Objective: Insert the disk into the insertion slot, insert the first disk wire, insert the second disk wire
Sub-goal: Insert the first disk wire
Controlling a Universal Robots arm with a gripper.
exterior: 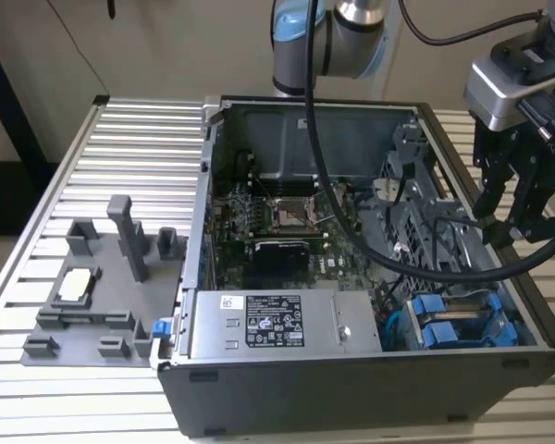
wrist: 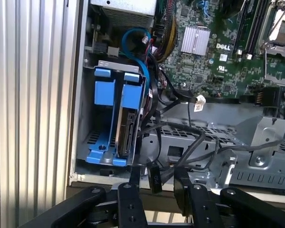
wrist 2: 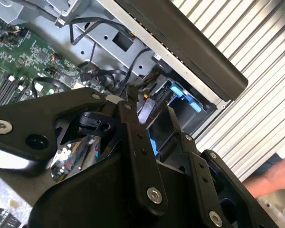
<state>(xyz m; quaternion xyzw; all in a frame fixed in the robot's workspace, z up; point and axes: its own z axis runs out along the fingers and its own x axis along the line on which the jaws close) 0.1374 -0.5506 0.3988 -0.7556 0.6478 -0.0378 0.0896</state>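
The gripper [exterior: 507, 220] hangs above the edge of the open computer case [exterior: 351, 393] at the exterior view's right, its jaws spread apart and gripping nothing. The case sits on the slatted bench [exterior: 120, 139]. In the first wrist view the disk [wrist: 128, 130] sits in its blue carrier inside the insertion slot [wrist: 115, 64], and a black cable plug [wrist: 154, 179] lies near the fingertips
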